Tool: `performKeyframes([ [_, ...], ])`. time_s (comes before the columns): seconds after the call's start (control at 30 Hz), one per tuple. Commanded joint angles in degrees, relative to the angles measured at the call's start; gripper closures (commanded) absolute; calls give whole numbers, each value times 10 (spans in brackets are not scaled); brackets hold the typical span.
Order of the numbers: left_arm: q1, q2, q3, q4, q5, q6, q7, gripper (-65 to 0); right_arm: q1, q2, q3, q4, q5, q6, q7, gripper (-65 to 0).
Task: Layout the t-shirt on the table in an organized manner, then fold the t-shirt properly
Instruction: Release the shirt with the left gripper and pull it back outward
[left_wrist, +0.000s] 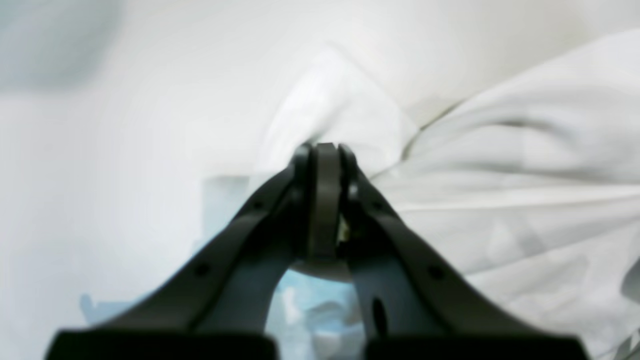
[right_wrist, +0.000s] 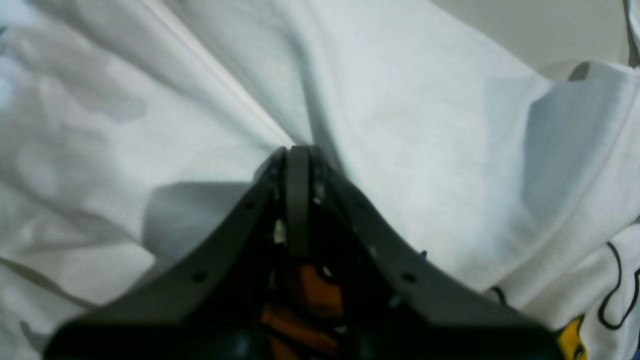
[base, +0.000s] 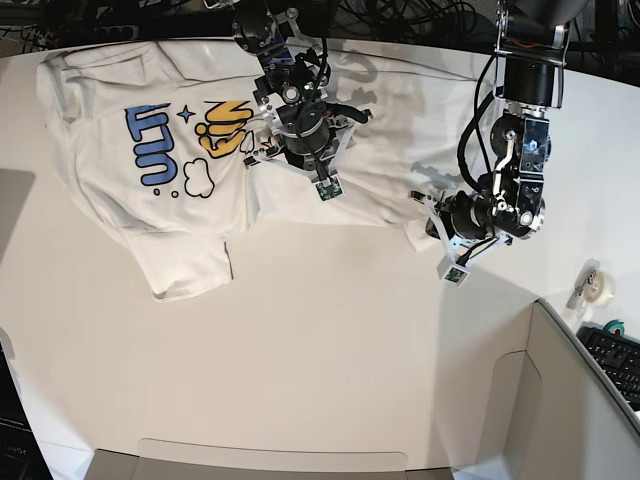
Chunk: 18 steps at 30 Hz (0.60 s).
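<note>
T-shirts: one, the t-shirt (base: 180, 190)
Tables: one, the table (base: 330, 360)
Robot arms: two
Grippers: two, the left gripper (left_wrist: 325, 150) and the right gripper (right_wrist: 298, 150)
Tape rolls: one, the tape roll (base: 593, 285)
Keyboards: one, the keyboard (base: 615, 360)

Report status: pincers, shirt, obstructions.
Left pincer shut on t-shirt edge. Right pincer shut on mid-shirt cloth. Shirt part spread on table, middle bunched. Nothing in the way.
</note>
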Motion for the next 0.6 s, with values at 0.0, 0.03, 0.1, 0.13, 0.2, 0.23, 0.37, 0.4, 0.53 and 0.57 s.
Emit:
performKeyframes([
  [0.0, -10, -8, -4, 6, 9, 10, 0, -17, -9, -1, 0, -10, 12, 7, -50, 0],
  [0.03, -10, -8, -5, 7, 9, 15, 0, -17, -8, -1, 0, -10, 12, 7, -50, 0],
  [0.1, -10, -13, -25, 14, 9, 22, 0, -17, -8, -1, 0, -10, 12, 7, -50, 0],
  [0.13, -10, -13, -39, 21, 9, 22, 0, -17, -8, -1, 0, -10, 12, 7, -50, 0],
  [0.2, -10, -13, -69, 37, 9, 21, 0, -17, -8, -1, 0, -10, 12, 7, -50, 0],
  [0.23, -10, -14, -84, 43, 9, 21, 0, -17, -8, -1, 0, -10, 12, 7, -50, 0],
  [0.37, -21, -15, -136, 47, 9, 21, 0, -17, -7, -1, 2, -10, 12, 7, -50, 0],
  [0.4, -23, -15, -148, 47, 9, 20, 0, -17, -7, -1, 2, -10, 12, 7, -50, 0],
  [0.53, -23, -17, -165, 49, 9, 17, 1, -17, -6, -1, 2, -10, 12, 7, -47, 0],
  [0.57, -22, -20, -166, 49, 9, 16, 2, -17, -6, -1, 2, -9, 12, 7, -47, 0],
])
